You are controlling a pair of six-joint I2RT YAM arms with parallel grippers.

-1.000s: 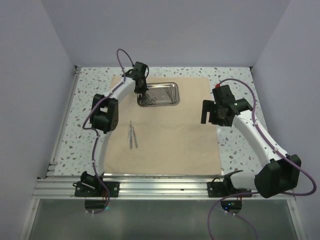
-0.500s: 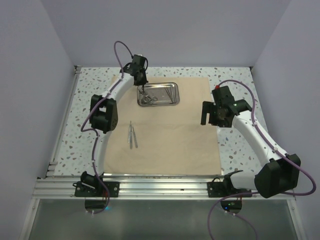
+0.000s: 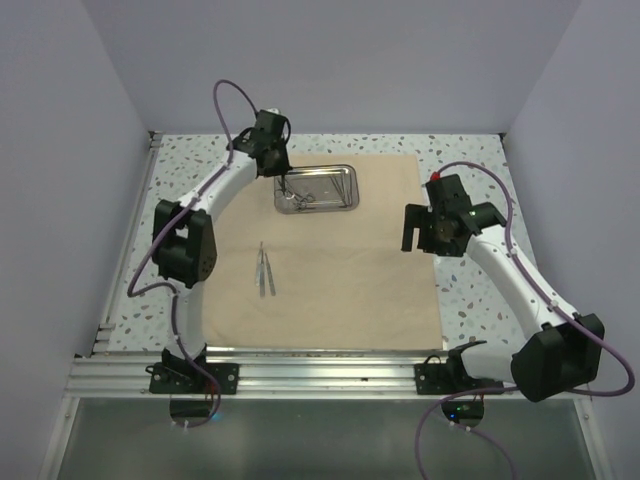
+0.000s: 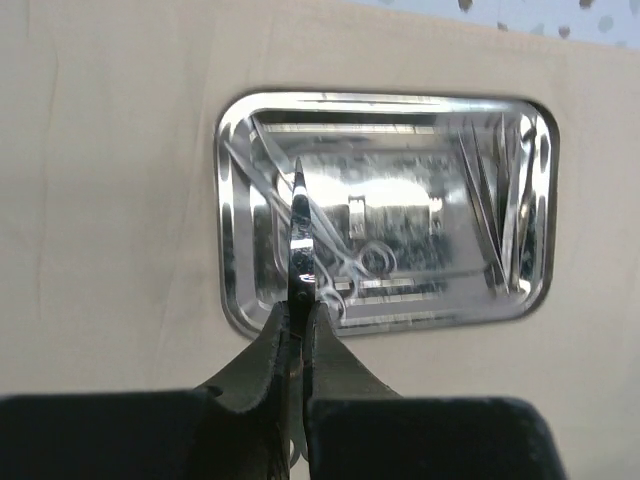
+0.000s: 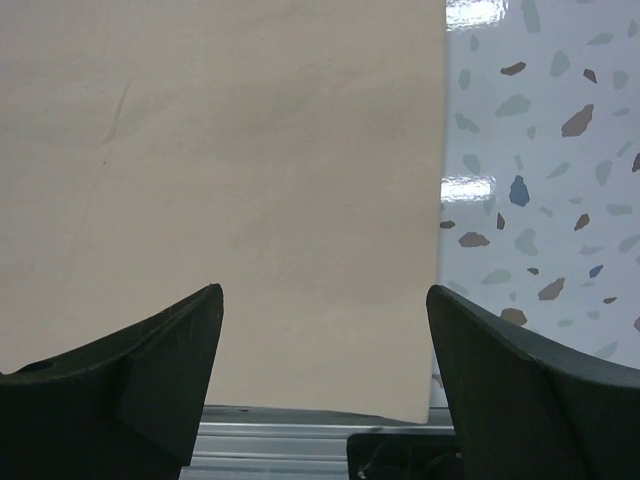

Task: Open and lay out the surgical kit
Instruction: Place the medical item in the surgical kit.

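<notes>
Near the bases, tweezers (image 3: pixel 264 270) lying on the beige cloth wrap (image 3: pixel 340 280), spread flat over the speckled table (image 3: pixel 185 150). At the wrap's right edge, right gripper (image 5: pixel 325 370) hovering, jaws wide apart, holding nothing. Farther back, left gripper (image 4: pixel 298 305) pinched tight on a slim silver instrument (image 4: pixel 297 235), poised over the steel tray (image 4: pixel 232 200) of other instruments (image 4: pixel 490 210) on the wrap's far part.

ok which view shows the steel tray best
Left wrist: the steel tray fills the frame, rim and contents clear, behind the slim instrument that the left gripper holds. Top external shows the steel tray small and far. Right wrist shows only cloth and table.
</notes>
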